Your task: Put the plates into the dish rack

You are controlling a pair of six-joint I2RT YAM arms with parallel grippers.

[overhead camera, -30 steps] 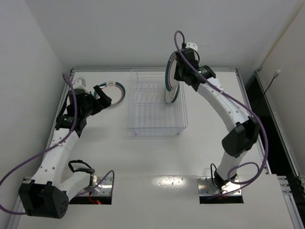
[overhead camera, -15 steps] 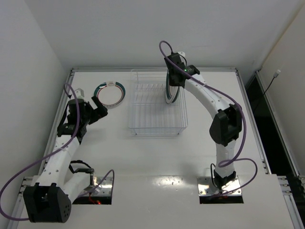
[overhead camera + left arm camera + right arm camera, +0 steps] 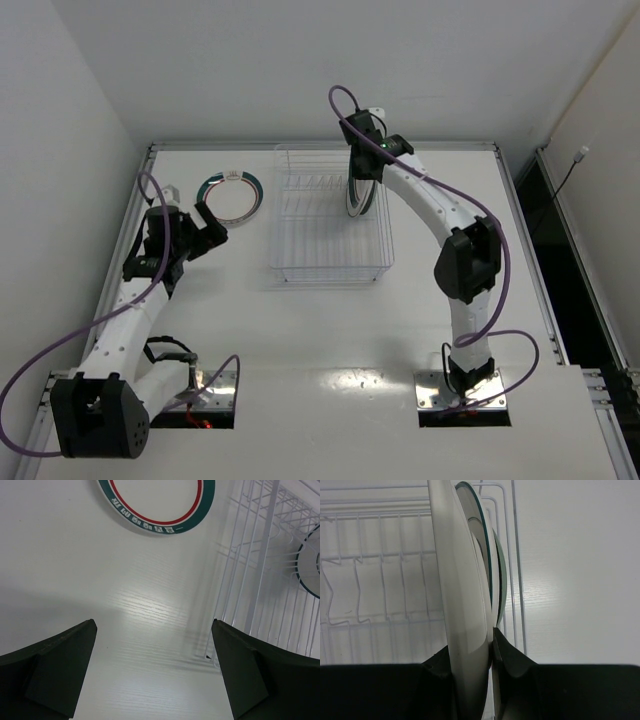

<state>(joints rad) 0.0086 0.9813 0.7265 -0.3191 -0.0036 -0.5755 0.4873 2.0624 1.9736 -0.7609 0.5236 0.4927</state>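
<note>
Plate, white, stiff and glossy, stands on edge in the far right slots of the dish rack, its rim clamped by the right gripper. It is likely breakable and slippery, so the rim looks the surest hold. A second plate lies flat on the table, far left, beyond the left gripper, jaws apart.

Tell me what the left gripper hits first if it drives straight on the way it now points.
Probably the bare table, short of the green-and-red-rimmed plate. The open left gripper points down at it, and the dish rack lies right of that line. Depth is unclear.
</note>
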